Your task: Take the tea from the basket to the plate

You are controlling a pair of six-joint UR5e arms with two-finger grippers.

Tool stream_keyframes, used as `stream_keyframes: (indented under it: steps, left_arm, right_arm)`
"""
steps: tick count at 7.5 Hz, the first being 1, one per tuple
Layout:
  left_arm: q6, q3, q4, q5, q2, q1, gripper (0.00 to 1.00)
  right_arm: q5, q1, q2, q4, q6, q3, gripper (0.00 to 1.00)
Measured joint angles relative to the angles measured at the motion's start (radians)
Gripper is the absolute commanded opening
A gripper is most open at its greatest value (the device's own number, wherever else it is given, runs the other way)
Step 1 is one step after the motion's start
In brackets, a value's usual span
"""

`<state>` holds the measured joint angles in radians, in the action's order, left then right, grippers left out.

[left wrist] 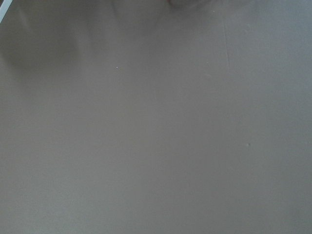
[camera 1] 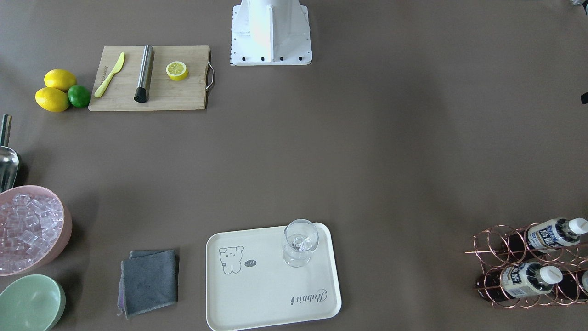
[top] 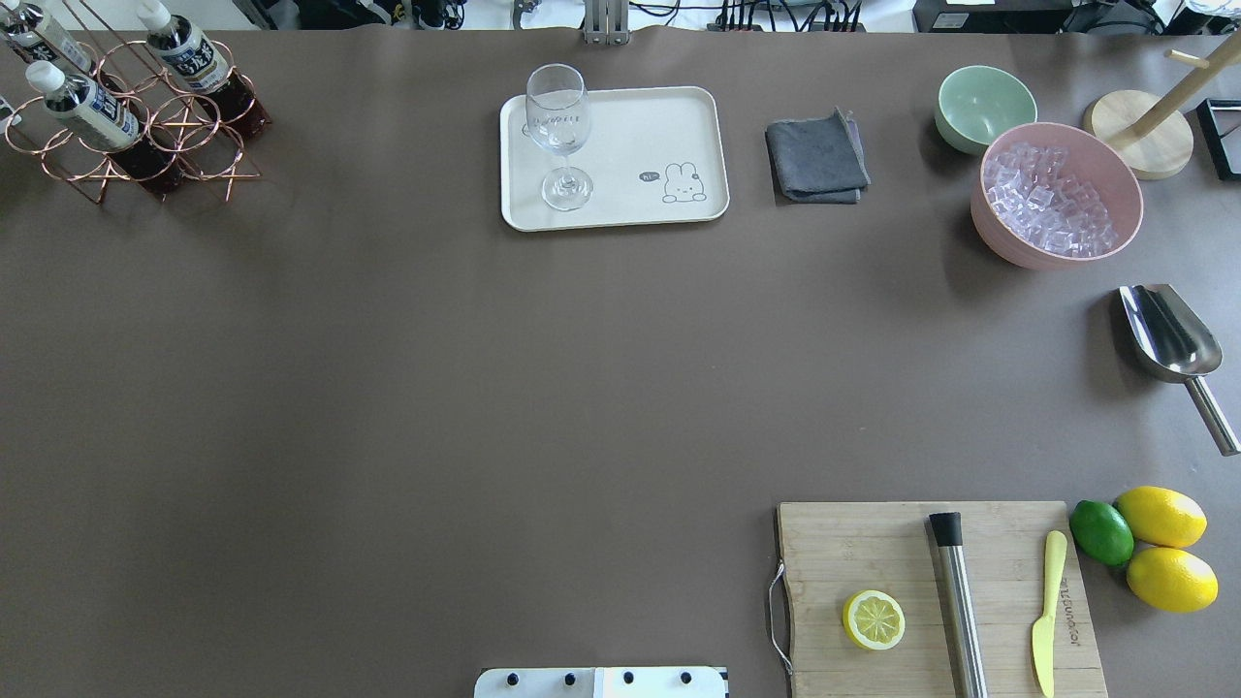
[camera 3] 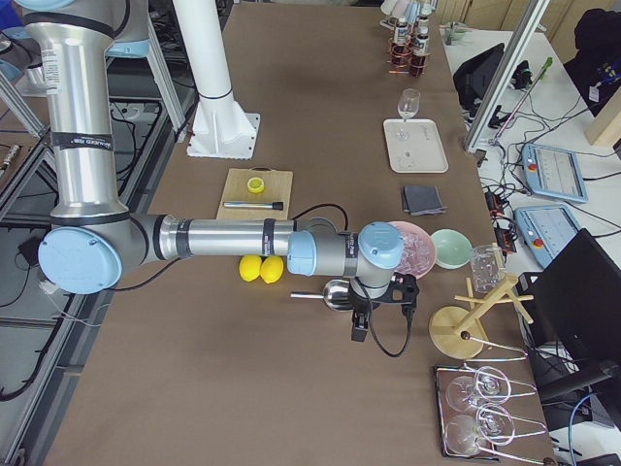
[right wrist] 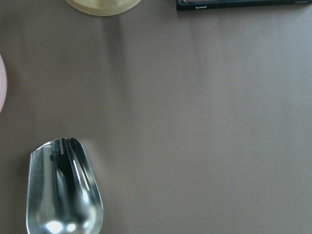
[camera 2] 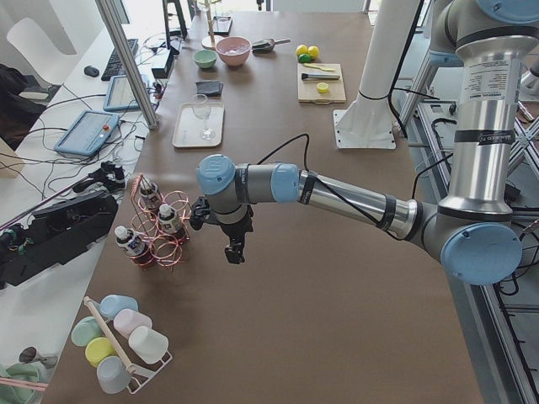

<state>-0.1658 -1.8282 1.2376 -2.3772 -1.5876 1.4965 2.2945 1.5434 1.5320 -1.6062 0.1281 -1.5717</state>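
Three tea bottles lie in the basket (top: 204,145) at the table's far left corner: one (top: 194,58), a second (top: 87,107) and a third (top: 34,34). In the front-facing view three bottles (camera 1: 549,234) (camera 1: 528,278) show in the basket (camera 1: 496,243). The plate (top: 669,126) (camera 1: 257,294) holds a wine glass (top: 560,136). My left gripper (camera 2: 232,251) hangs over bare table beside the basket (camera 2: 164,240), apart from it. My right gripper (camera 3: 358,328) hangs near the metal scoop (right wrist: 63,195). I cannot tell whether either is open.
A cutting board (top: 931,591) carries a lemon half (top: 874,619), a steel muddler (top: 958,601) and a yellow knife (top: 1047,611). Lemons and a lime (top: 1100,531) lie beside it. A pink ice bowl (top: 1057,194), green bowl (top: 984,105), grey cloth (top: 816,157) and wooden stand (top: 1139,145) stand far right.
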Motion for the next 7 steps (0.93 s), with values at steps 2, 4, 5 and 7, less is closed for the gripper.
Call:
stream_keyframes:
  steps: [2,4,5,7]
  left_arm:
    - [0.001,-0.001,0.0,0.0,-0.001,0.0,0.99]
    - [0.001,-0.002,0.001,-0.002,-0.003,0.001,0.99]
    - [0.001,-0.001,0.0,-0.002,0.001,0.001,0.99]
    - [0.002,0.002,-0.01,-0.001,0.018,0.006,0.99]
  right_arm:
    - [-0.043,-0.005,0.014,-0.001,0.003,-0.004,1.0]
    - [0.003,0.005,0.014,0.001,0.002,-0.012,1.0]
    - [0.024,0.01,0.015,0.002,0.001,-0.02,1.0]
    - [0.035,0.014,0.018,0.002,-0.003,-0.041,1.0]
